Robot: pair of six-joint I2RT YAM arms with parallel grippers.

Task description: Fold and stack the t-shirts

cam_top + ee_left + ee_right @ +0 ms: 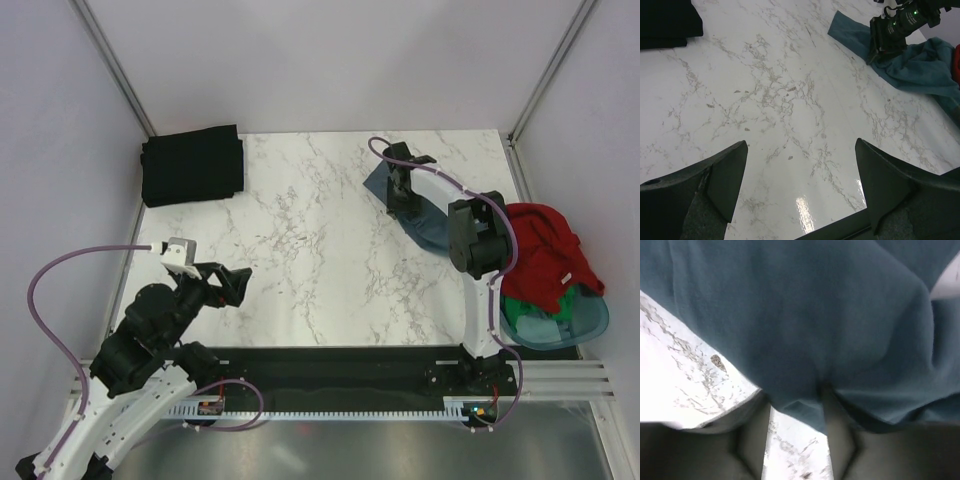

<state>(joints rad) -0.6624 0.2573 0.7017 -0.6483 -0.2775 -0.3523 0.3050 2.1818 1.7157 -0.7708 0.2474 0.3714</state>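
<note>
A slate blue-grey t-shirt [428,225] lies crumpled at the table's right side, also seen in the left wrist view [920,70]. My right gripper [401,192] is pressed down at its left edge. In the right wrist view the cloth [790,315] fills the frame. Its hem lies between the partly closed fingers [837,425] of that gripper [796,407], with bare table showing in the gap. A black t-shirt [192,165] sits folded at the far left corner. The red t-shirt [545,250] and green t-shirt [572,298] are heaped in the tub. My left gripper [236,287] [801,144] hovers open and holds nothing.
The pale blue plastic tub [592,325] stands on the table's near right corner. White walls and metal posts close in the back and sides. A black rail [330,365] with the arm bases runs along the near edge. Bare marble [300,250] spans the middle.
</note>
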